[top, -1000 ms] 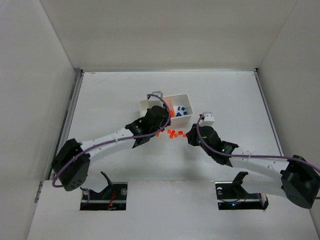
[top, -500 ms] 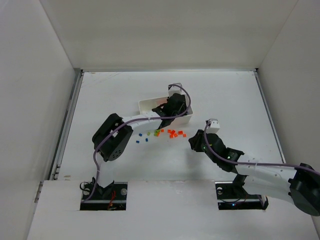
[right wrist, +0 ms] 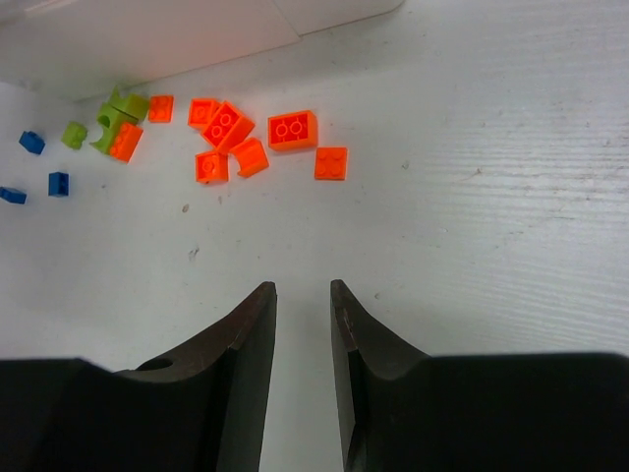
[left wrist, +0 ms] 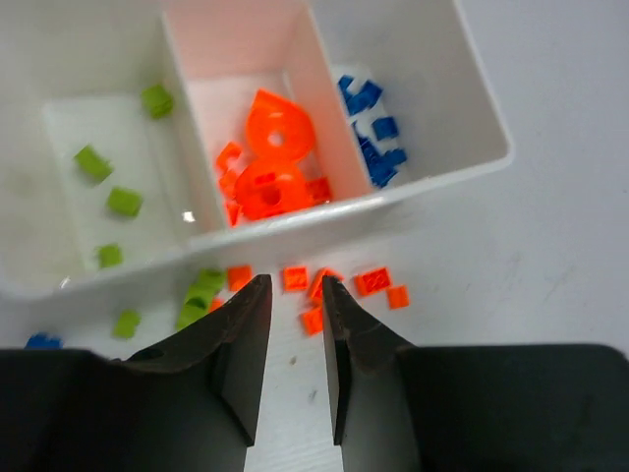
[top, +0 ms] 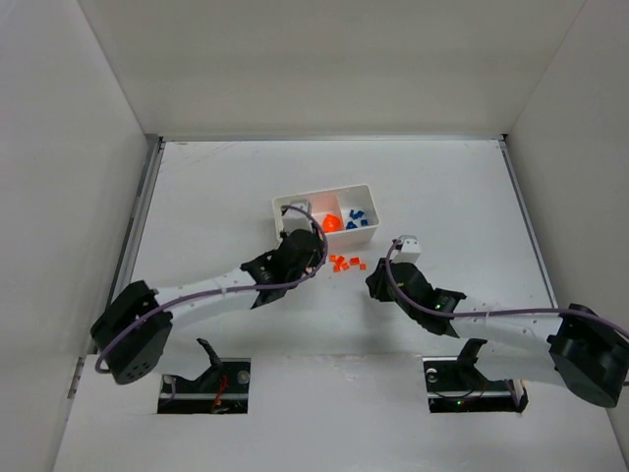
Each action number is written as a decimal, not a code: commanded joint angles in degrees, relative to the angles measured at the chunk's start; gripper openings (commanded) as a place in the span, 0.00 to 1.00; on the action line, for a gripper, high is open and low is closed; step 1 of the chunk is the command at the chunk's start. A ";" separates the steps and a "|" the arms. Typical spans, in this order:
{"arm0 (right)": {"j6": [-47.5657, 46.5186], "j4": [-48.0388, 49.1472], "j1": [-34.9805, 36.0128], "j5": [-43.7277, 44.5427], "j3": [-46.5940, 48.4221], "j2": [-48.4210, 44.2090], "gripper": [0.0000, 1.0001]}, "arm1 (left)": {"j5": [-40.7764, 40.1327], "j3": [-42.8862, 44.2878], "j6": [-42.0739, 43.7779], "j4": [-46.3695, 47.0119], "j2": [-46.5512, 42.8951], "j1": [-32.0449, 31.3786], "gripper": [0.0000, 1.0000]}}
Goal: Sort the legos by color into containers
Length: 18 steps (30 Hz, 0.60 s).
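Legos, tiny plastic bricks in three colours, lie partly in the small white rectangular plastic tray and partly on the white table just on the near side of it. The tray's left compartment holds a few lime green bricks. The middle compartment holds orange bricks, some of them larger rounded pieces. The right compartment holds blue bricks.

Along the tray's near wall a loose row lies on the table: orange pieces to the right, lime green pieces left of them with one orange brick touching them, and three blue pieces farther left.

The left tool hangs above this row near the tray's near wall. Its jaws stand a narrow gap apart with nothing held between them, and the loose orange pieces show just past the tips.

The right tool sits on the near right side of the orange pieces, aimed toward them but well short of them. Its jaws are apart and empty.

From the top view both black arms reach in toward the tray, which lies at the middle of the table.
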 commanded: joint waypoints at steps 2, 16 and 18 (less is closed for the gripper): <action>-1.31 4.36 1.66 0.43 4.31 2.84 0.34 | -9.08 -9.69 -3.38 -3.29 -7.71 -1.88 0.24; -0.35 3.92 5.27 1.31 7.40 7.07 0.32 | -5.49 -12.96 1.79 4.17 2.74 4.44 0.26; 0.09 3.92 5.36 1.13 7.31 7.24 0.32 | -5.48 -12.43 2.49 4.09 3.97 4.62 0.26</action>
